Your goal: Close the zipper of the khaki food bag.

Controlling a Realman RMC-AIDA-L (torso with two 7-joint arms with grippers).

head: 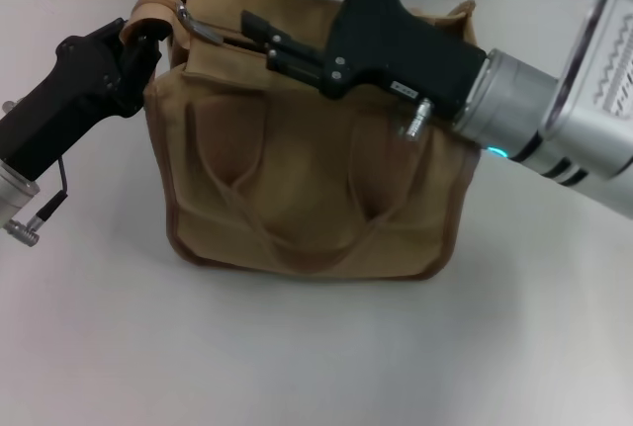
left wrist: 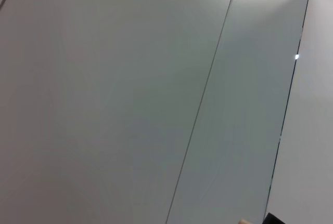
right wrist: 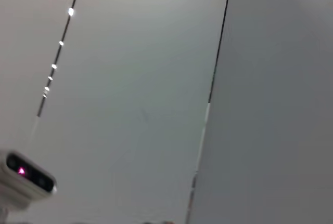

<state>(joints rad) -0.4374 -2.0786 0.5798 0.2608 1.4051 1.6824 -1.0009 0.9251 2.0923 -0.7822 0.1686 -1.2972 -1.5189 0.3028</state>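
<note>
The khaki food bag [head: 312,174] stands upright in the middle of the white worktop [head: 297,357], its soft loop handle hanging down the front face. Over on the robot's left, the left pincer [head: 148,26] is up at the bag's top left corner, clenched on a tan tab of fabric there, pinching it between its black fingers. Just beside that grip a silver metal pull [head: 195,23] sticks out at a slant, sitting at the left end of the zipper [head: 232,39], and the dark gap of the bag's mouth runs along the top behind it.

From the right side the right pincer [head: 282,6] reaches across the top of the bag, its black body lying over the upper right part of the canvas. Its two fingers are spread apart, one low finger [head: 282,50] lying close over the zipper line, the other raised higher toward the back wall, with nothing between them.

Both wrist views show pale wall panels with dark seams, and the right one also a white device with a small pink light in its lower left corner.
</note>
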